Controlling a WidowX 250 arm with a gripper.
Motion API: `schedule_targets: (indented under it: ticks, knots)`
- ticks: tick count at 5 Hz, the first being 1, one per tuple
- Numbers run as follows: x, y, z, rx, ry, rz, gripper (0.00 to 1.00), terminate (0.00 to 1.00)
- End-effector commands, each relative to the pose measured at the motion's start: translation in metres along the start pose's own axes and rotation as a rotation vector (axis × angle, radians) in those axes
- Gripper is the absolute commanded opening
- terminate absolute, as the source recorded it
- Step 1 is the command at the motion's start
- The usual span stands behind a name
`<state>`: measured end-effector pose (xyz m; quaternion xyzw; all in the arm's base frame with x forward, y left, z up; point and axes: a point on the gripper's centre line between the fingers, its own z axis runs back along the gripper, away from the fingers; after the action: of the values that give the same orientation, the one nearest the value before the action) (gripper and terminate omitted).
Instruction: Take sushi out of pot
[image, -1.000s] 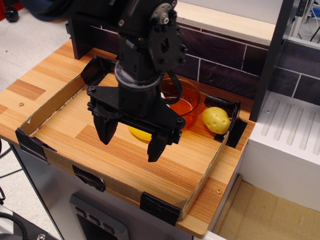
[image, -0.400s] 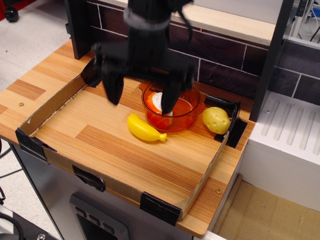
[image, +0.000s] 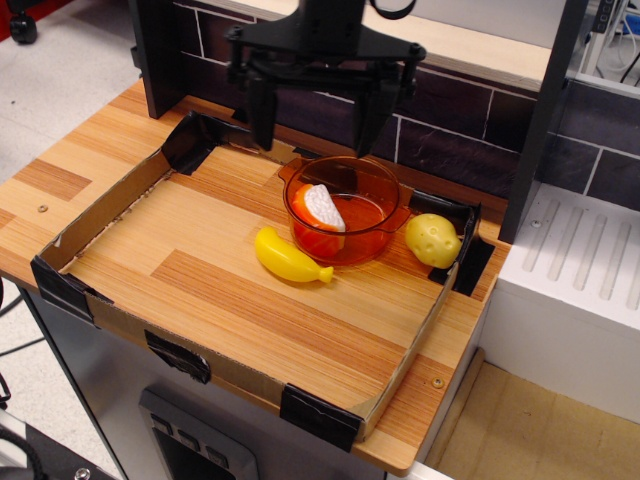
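Sushi (image: 317, 208) inside pot (image: 376, 216); claw (image: 318, 125) spread wide above; no legible writing.

The sushi (image: 318, 208) lies in the pot (image: 375, 225). A banana (image: 288, 258) touches the pot's front left, a potato (image: 432, 240) sits just right, and the gripper (image: 316, 122) hangs above behind.

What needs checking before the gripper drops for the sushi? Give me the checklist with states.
1. Gripper open: ok, jaws spread wide.
2. Gripper holds nothing: ok.
3. Sushi still in the pot: ok, leaning against the left inner wall.
4. Gripper lined up over sushi: cannot tell; it hangs above and behind the pot from this one view.
5. Banana clear of the descent: ok, though it lies close against the pot's front.
6. Potato toy clear: ok, right of the pot.
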<state>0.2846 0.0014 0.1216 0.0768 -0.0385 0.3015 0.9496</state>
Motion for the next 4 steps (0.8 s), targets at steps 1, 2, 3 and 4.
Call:
schedule_targets:
  ticks: [1,2,3,4]
  knots:
    - [0.030,-0.006,-0.009,-0.005,-0.085,0.141,1.00,0.00]
    - [0.038,-0.005,-0.015,-0.021,-0.093,0.183,1.00,0.00]
    - [0.044,-0.005,-0.025,-0.008,-0.110,0.231,1.00,0.00]
    - [0.047,-0.004,-0.033,-0.010,-0.130,0.274,1.00,0.00]
